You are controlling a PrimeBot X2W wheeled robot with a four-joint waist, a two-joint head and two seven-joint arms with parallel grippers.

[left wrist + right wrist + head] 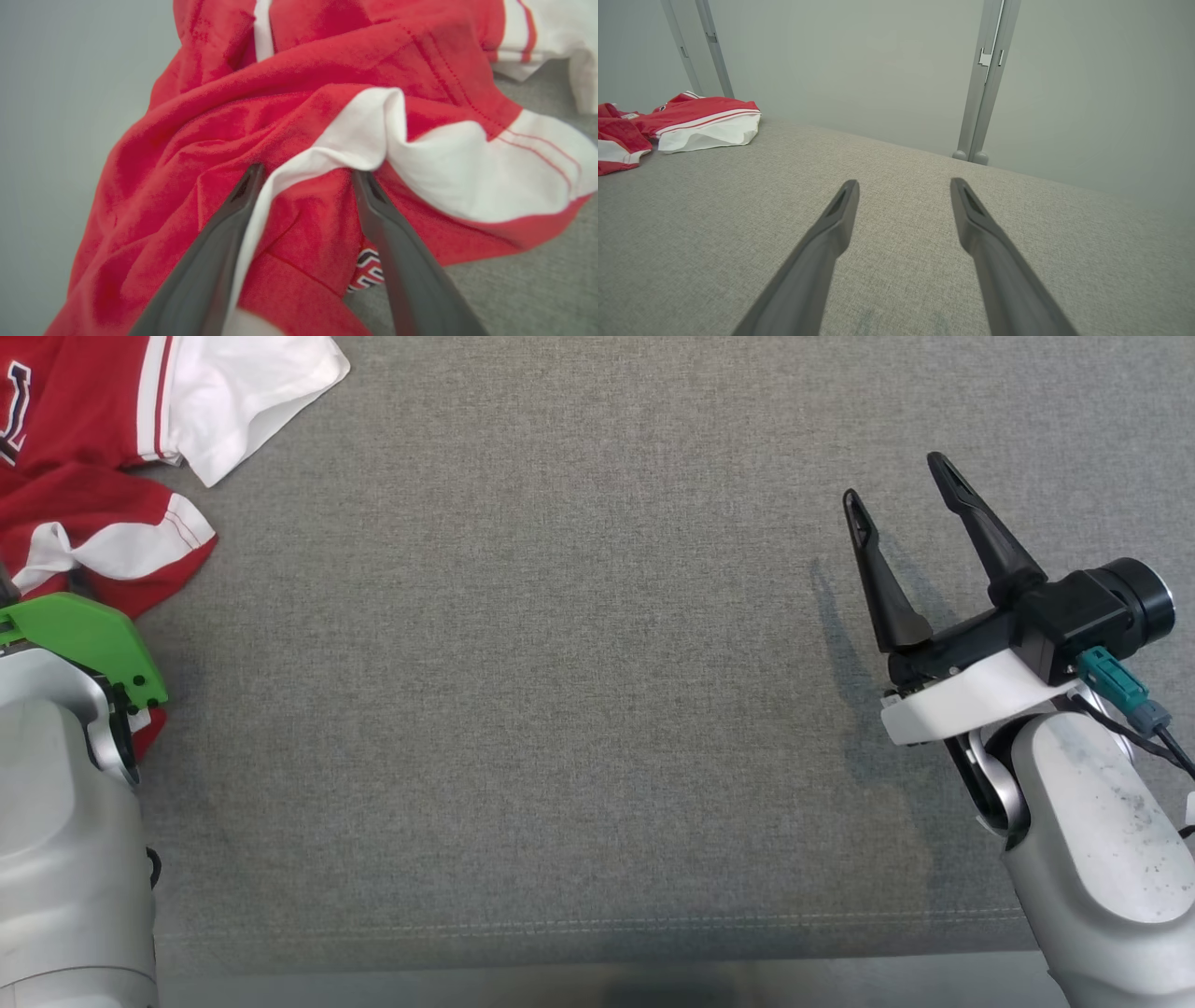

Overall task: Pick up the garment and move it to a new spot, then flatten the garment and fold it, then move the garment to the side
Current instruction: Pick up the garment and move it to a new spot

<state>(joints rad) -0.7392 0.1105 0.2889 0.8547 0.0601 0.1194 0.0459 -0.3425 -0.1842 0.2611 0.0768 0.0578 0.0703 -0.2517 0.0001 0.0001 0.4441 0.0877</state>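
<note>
The garment is a crumpled red and white shirt lying at the far left of the grey cloth-covered table. In the left wrist view my left gripper is open and pushed down into the garment, its fingers either side of a raised white and red fold. In the head view the left arm shows at the lower left edge, its fingers hidden. My right gripper hovers open over bare cloth at the right, nothing between its fingers. The right wrist view shows the right gripper open too, with the garment far off at the left.
A stitched seam runs along the table's near edge. Behind the table stands a pale wall with two grey upright posts, one beside the garment and one further right.
</note>
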